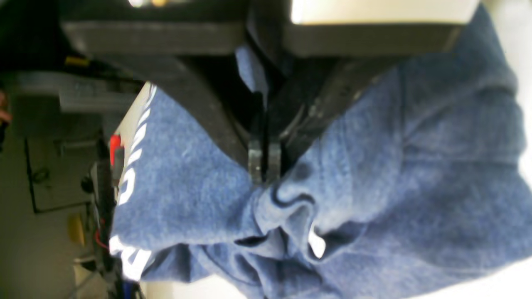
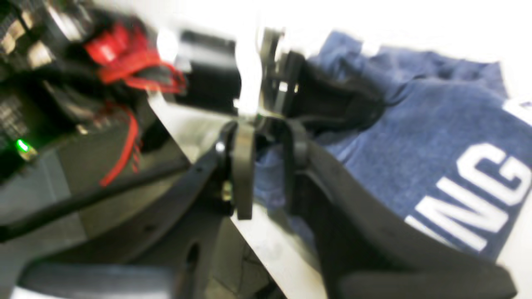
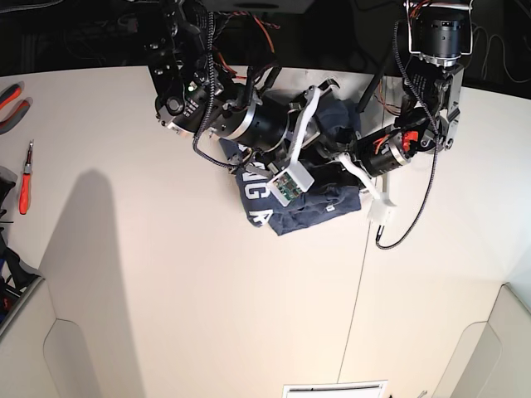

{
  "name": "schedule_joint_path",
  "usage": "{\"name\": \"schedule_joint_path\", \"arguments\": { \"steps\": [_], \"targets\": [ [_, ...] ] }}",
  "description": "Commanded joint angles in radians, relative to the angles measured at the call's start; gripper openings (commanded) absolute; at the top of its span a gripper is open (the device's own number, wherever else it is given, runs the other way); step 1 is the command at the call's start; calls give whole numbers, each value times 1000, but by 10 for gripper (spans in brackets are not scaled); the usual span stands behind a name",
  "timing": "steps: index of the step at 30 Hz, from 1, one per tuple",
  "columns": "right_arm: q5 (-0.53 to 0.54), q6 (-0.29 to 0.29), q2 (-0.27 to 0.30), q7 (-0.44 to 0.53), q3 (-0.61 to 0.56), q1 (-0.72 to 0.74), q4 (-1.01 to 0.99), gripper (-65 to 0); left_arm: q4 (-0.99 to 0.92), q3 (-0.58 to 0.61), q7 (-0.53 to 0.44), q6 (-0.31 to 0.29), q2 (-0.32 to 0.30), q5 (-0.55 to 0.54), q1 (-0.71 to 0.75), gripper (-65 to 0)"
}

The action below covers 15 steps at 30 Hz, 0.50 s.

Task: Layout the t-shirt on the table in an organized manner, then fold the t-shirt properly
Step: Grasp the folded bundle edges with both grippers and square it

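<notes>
Shirt (image 3: 309, 207) is bunched in a crumpled heap near the far edge of the table (image 3: 166, 274), about mid-width, just left of the dark seam (image 3: 358, 282) in the base view. Both arms are crowded over it. Left gripper (image 1: 264, 172): fingers (image 1: 254, 160) pressed together with no visible gap, tips pinching a raised ridge of blue fabric; cloth puckers and folds right under the tips, and more fabric shows up between the finger bodies. Wrist view also shows white letters along the shirt's left edge. Right gripper (image 2: 269, 182): jaws partly apart, a clear gap between the two fingers (image 2: 244, 174), with blue fabric showing in that gap. The view is blurred, so I cannot tell whether the pads actually clamp the cloth or just straddle it. It sits at the table edge, with the shirt spreading off to the right, white block letters (image 2: 478, 195) face up. In the base view the right arm (image 3: 241, 116) comes in from the upper left, the left arm (image 3: 406, 137) from the upper right, both ending over the shirt. Lettering visible on the heap's left-hand edge there too. Pliers (image 3: 10, 101) and a screwdriver (image 3: 26, 178) with red handles lie at the far left of the table, well apart from the shirt.
</notes>
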Motion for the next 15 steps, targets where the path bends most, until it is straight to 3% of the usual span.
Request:
{"name": "schedule_joint_path", "arguments": {
  "steps": [1,6,9,15],
  "targets": [
    [17,-1,-13,53,14,16,25,-531,10,1,9,-10,-5,8,-5,-650],
    [20,0,-13,151,120,19,25,-531,10,1,9,-10,-5,8,-5,-650],
    [61,0,-13,156,187,56,13,-537,10,1,9,-10,-5,7,-5,-650],
    [107,4,-13,150,241,163,-115,-644,10,1,9,-10,-5,7,-5,-650]
  ]
}}
